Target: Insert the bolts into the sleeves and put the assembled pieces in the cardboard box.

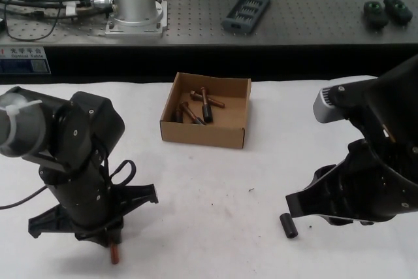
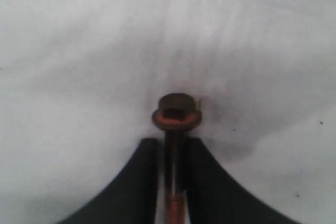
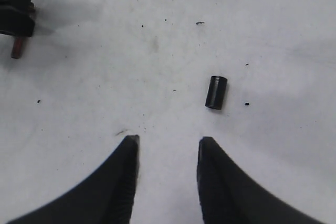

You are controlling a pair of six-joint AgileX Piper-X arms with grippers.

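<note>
A copper-coloured bolt (image 2: 175, 129) with a flanged hex head sits between the fingers of my left gripper (image 2: 173, 148), which is shut on its shank. In the high view the left gripper (image 1: 111, 240) hangs low at the front left, with the bolt (image 1: 114, 253) poking out below it onto the white cloth. A short black sleeve (image 3: 216, 92) lies loose on the cloth just beyond my right gripper (image 3: 168, 142), which is open with nothing between its fingers. From above, the sleeve (image 1: 289, 225) lies beside the right gripper (image 1: 307, 204). The cardboard box (image 1: 204, 132) holds several assembled pieces (image 1: 199, 108).
Behind the white cloth (image 1: 215, 200) runs a perforated metal bench with a silver arm base (image 1: 134, 4), cables, a dark bit holder (image 1: 247, 8) and two dark knobs (image 1: 386, 11). The left gripper (image 3: 16, 17) appears far off in the right wrist view.
</note>
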